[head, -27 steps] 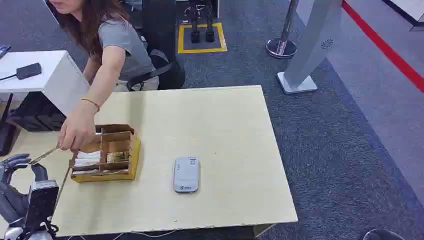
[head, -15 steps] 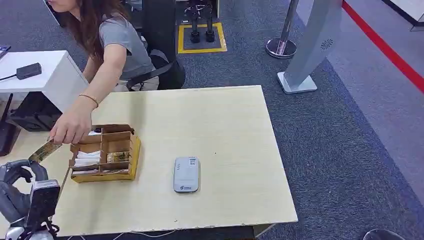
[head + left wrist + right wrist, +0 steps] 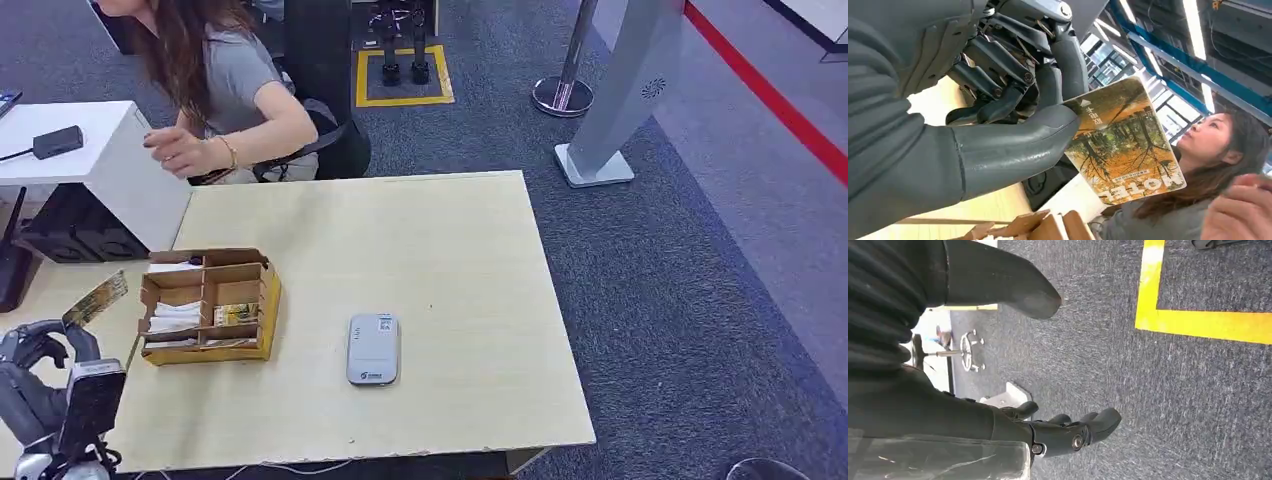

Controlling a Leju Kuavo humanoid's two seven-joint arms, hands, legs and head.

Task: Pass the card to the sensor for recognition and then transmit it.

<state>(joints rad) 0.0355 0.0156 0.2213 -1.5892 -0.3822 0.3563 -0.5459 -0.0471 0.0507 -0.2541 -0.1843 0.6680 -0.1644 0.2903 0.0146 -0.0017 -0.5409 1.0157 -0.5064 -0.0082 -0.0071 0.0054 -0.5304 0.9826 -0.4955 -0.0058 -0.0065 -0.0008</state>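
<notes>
Card [image 3: 96,298] — a flat rectangular hotel key card printed with orange autumn trees — sits pinched in the robot's left hand [image 3: 38,372] at the near-left corner of the scene, just off the left edge of the pale wooden tabletop [image 3: 440,240]. In the left wrist view the thick grey thumb [image 3: 1013,145] presses one short end of the card [image 3: 1120,142] against the darker fingers [image 3: 1068,55] behind it, so most of the card sticks out free beyond the grip. From the head view its long axis tilts upward and away from the hand, toward the far right.

Just beside it on the tabletop stands an open brown cardboard organiser [image 3: 208,305] with several compartments, holding white slips and another small printed card. Further right, past the organiser, lies the grey rounded-rectangle card reader [image 3: 373,348], flat on the tabletop with its long axis running near to far. That is the relation the coming move turns on, as I judge it: the sensor lies to the right of the holding hand, well apart, with the organiser between them, so the arm would need to carry the card over or in front of the box.

The right hand [image 3: 1068,432] hangs over grey carpet [image 3: 1158,390], fingers loosely apart and holding nothing.

At the far side, a person [image 3: 230,90] in a grey top sits behind the tabletop — their hand [image 3: 178,152] is drawn in near their body.
</notes>
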